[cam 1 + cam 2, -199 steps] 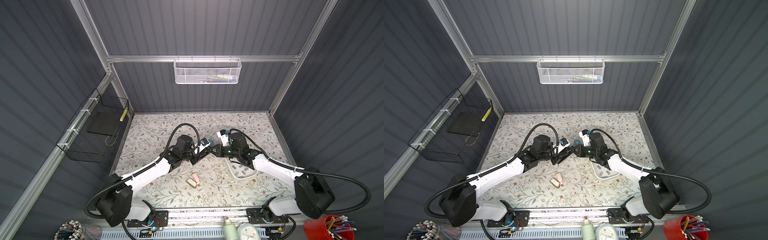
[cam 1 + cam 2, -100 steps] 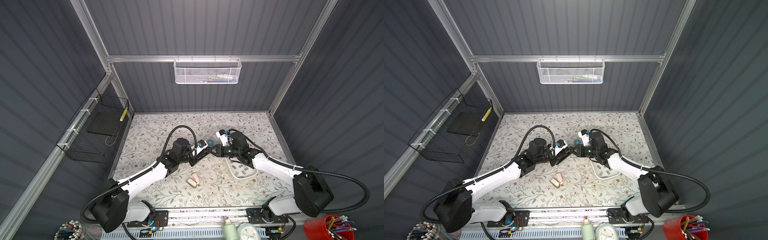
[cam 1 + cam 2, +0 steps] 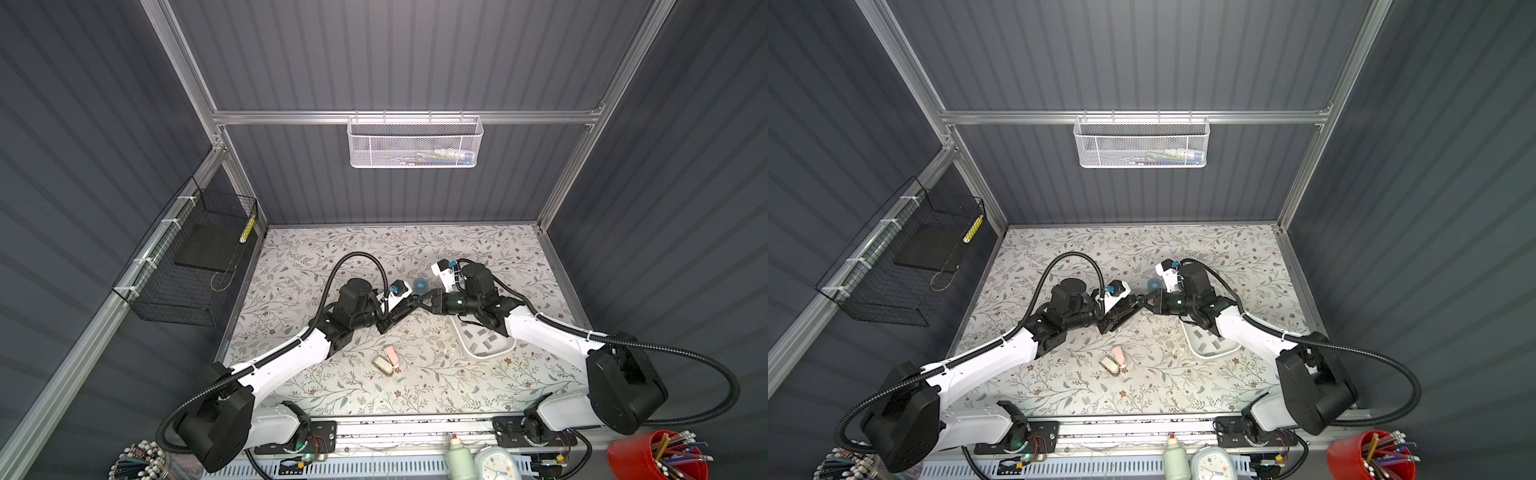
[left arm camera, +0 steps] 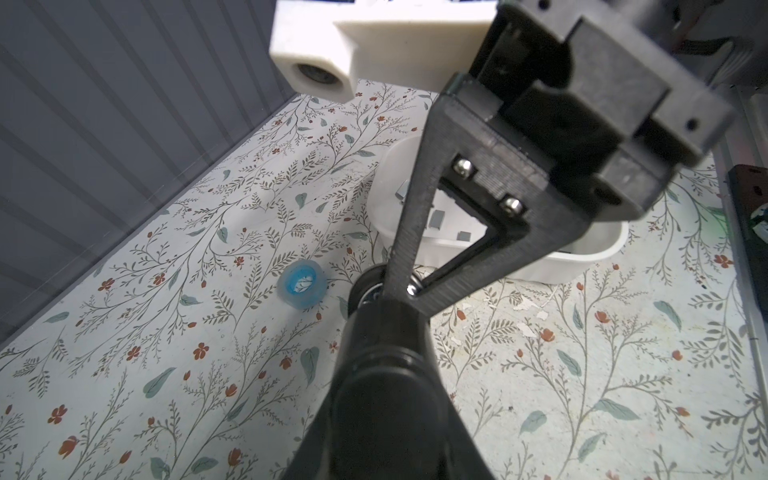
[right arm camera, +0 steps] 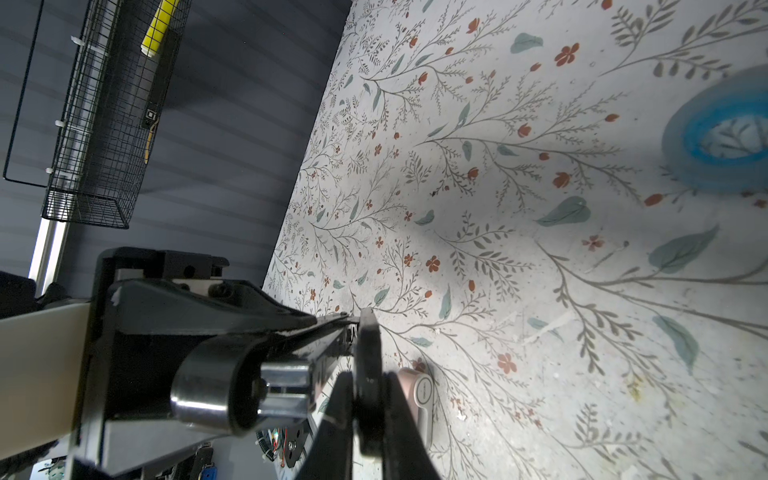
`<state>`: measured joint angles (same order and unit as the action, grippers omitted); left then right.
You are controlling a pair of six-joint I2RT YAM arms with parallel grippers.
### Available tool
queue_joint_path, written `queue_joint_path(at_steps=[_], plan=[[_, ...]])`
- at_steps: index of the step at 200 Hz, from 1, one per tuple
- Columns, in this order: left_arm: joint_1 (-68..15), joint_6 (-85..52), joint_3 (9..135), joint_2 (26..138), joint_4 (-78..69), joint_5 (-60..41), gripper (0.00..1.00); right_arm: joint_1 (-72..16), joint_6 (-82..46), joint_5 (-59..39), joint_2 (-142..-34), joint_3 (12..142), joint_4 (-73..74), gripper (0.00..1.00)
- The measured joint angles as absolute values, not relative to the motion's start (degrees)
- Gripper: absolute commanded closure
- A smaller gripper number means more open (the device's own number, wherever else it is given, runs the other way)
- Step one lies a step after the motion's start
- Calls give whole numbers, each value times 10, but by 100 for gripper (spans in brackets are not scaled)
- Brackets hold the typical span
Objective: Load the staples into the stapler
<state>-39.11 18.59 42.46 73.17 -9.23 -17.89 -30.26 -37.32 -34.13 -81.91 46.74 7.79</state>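
Note:
The black stapler [image 3: 397,318] hangs slanted above the mat between both arms in both top views. My left gripper [image 3: 401,305] is shut on its body, which fills the foreground of the left wrist view [image 4: 382,395] and hides those jaws. From the right, my right gripper [image 3: 427,300] meets the stapler's upper end. In the right wrist view its jaws [image 5: 368,384] are shut on a thin black part of the stapler [image 5: 368,345]. The staples [image 3: 482,336], small grey strips, lie loose in a white tray [image 3: 467,347] under the right arm.
A blue tape roll [image 3: 420,285] lies just behind the grippers. A pink and a beige small item [image 3: 386,360] lie in front of them. A black wire basket [image 3: 187,266] hangs on the left wall, a white mesh basket [image 3: 415,143] on the back wall.
Both grippers and the stapler between them have hardly moved. Neither grip has changed.

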Motion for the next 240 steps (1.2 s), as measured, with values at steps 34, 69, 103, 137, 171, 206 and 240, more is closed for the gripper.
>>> queue_joint_path(at_steps=[34,69,103,137,171,206,240], plan=[[-388,178,425,733,-99,-195,100,-298,-377,-348,-818,467,76,100],[-382,167,422,733,-106,-211,100,-297,-383,-350,-818,468,77,100],[-376,153,415,733,-122,-220,100,-297,-384,-349,-818,468,74,100],[-358,137,403,717,-135,-240,100,-266,-388,-291,-824,467,54,100],[-352,125,399,710,-130,-241,100,-260,-392,-267,-830,470,47,100],[-351,123,396,704,-122,-240,100,-269,-392,-257,-830,474,45,100],[-352,137,404,704,-97,-245,100,-274,-385,-246,-824,477,22,71]])
